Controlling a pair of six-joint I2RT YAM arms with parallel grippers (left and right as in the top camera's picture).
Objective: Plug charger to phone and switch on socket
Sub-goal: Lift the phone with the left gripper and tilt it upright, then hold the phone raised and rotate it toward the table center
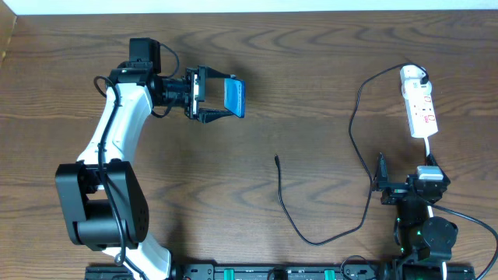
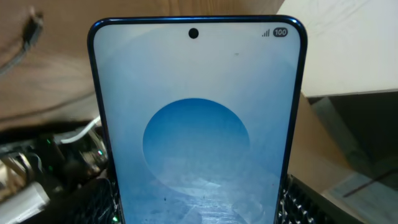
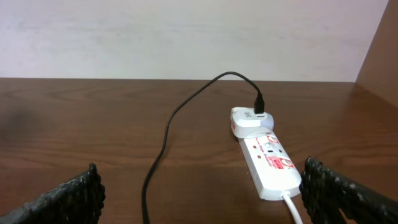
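The phone [image 1: 234, 97] sits between the fingers of the left gripper [image 1: 220, 96], over the far left part of the table [image 1: 311, 62], and the left wrist view cannot show whether it touches the tabletop. The socket [image 1: 422, 109] lies lengthwise at the far right, well apart from the phone. A plug [image 1: 411, 75] sits in its far end. From the plug the cable [image 1: 358, 148] arcs left, runs toward the front edge, loops back and ends with its tip [image 1: 277, 159] lying free on the middle of the table, between phone and socket. The right gripper [image 3: 200, 171] is at the front right, just before the socket's near end, where the socket's cord [image 1: 429, 148] comes out toward it.
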